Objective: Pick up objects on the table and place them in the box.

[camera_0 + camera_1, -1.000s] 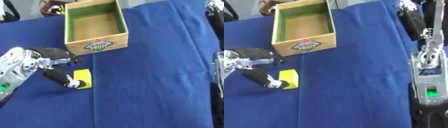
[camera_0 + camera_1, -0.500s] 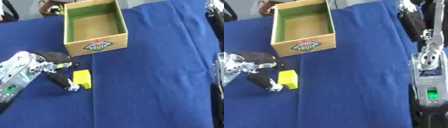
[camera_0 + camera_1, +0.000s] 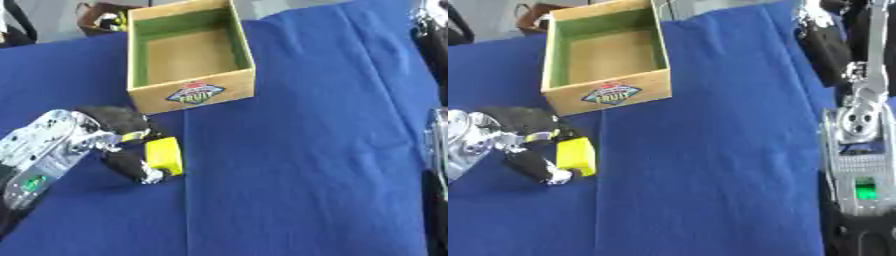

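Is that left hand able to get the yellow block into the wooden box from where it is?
Probably yes. The left hand already has its fingers curled around the yellow block, and the wooden box sits open just beyond it, with only bare blue cloth between them.

Left arm: silver-and-black forearm entering from the lower left edge, angled up and to the right, a small green light showing on its casing. Left hand [image 3: 122,145]: black, fingers above and thumb [image 3: 131,167] below, curled in a pinch around a small yellow block [image 3: 164,156], which sits between them at the fingertips.

Right arm: held along the right edge, best seen in the right eye view; silver jointed segments with a round joint and a green light lower down. Right hand [image 3: 826,45]: black, near the upper right corner; its finger pose cannot be made out.
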{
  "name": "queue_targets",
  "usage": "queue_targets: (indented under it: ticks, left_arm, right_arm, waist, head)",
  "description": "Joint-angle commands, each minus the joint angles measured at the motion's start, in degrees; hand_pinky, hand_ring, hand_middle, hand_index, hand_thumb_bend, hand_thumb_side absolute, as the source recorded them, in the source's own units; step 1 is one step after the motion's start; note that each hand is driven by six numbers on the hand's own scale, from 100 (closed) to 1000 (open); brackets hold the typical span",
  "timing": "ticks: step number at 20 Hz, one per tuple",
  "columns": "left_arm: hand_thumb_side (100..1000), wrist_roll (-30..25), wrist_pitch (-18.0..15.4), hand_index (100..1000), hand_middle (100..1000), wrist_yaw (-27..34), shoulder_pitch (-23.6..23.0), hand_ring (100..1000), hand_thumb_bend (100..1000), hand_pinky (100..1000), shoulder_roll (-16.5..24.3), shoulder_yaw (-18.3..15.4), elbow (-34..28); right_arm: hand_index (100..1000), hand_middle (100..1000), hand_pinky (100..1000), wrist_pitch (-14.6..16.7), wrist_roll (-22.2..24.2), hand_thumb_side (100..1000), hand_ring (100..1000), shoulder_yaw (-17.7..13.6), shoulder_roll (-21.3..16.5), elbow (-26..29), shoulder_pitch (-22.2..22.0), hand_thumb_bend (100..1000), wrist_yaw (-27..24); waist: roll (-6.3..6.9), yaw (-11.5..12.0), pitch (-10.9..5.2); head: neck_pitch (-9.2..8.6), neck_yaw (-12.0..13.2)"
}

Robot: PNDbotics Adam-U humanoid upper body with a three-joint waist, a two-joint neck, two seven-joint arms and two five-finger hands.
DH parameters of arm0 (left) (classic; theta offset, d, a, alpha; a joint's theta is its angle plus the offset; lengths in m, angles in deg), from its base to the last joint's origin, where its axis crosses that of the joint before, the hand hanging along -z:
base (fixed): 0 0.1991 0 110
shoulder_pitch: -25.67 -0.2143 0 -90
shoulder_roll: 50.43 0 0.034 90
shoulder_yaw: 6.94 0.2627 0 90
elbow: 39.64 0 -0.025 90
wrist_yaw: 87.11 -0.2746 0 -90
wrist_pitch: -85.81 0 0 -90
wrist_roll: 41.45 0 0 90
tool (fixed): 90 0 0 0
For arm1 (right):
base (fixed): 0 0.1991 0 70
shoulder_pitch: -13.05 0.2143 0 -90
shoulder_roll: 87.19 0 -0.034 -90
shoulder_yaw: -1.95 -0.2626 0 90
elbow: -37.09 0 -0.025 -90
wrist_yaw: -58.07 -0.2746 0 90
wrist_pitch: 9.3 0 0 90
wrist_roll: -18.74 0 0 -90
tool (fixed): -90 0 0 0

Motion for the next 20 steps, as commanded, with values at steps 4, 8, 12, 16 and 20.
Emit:
queue_targets:
  ticks: [4,8,12,16,20]
  left_arm:
    - [751,2.5,-0.7,896,675,-2.1,0.7,695,533,530,-0.2,0.4,0.9]
    - [681,3.5,-0.8,814,576,-2.6,0.6,608,356,423,-0.4,0.7,1.4]
    - [627,5.4,0.5,741,488,-1.6,0.8,533,118,310,-0.1,-0.1,-0.3]
    - [624,6.0,2.6,709,450,0.7,1.4,494,100,244,1.2,-1.5,-4.3]
    - [626,5.6,4.7,704,444,2.1,1.5,489,100,234,2.6,-2.8,-7.3]
  right_arm:
    - [702,590,764,-0.2,0.2,521,728,-0.4,-0.7,1.2,0.5,100,-0.9]
    - [702,589,764,-0.2,0.1,518,728,-0.5,-0.7,1.2,0.6,100,-1.0]
    - [701,587,765,-0.6,0.1,514,728,-0.5,-0.8,1.2,0.5,100,-1.0]
    - [700,586,765,-1.0,0.1,509,727,-0.6,-0.9,1.2,0.2,100,-1.1]
    - [700,585,765,-1.0,0.2,509,727,-0.6,-0.9,1.2,0.0,100,-1.2]
  waist:
    - [-0.31,0.0,-0.82]
    - [-0.31,-0.1,-0.74]
    - [-0.3,-0.1,-0.75]
    - [-0.16,0.0,-0.94]
    - [-0.09,0.1,-1.07]
  head:
    - [-0.4,0.1]
    - [-0.44,0.0]
    - [-0.42,-0.1]
    - [-0.41,-0.3]
    - [-0.48,-0.3]
